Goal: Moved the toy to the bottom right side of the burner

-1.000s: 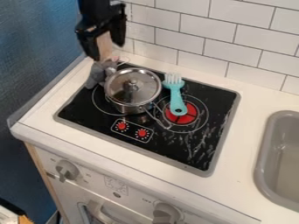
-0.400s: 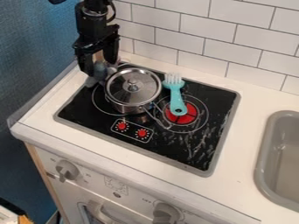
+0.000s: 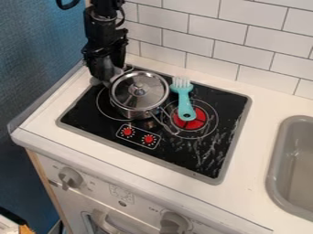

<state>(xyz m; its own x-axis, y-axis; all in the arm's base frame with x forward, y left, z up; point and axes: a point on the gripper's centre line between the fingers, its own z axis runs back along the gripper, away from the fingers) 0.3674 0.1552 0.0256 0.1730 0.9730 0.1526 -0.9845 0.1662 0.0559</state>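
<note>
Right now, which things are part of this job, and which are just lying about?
Part of the job:
- grey toy
- hand, down at the toy
- black stovetop

Just lying about:
- lidded pot
- turquoise fork-like utensil

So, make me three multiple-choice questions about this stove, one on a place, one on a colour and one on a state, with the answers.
1. Where is the fork's handle end? A: in the sink. B: on the floor. C: over the red burner.
2. What colour is that handle? A: turquoise. B: yellow. C: black.
3. How is the pot? A: tipped over. B: covered. C: uncovered.

1 C: its holed end overlaps the red disc.
2 A: it's blue-green.
3 B: a lid sits on top.
</note>
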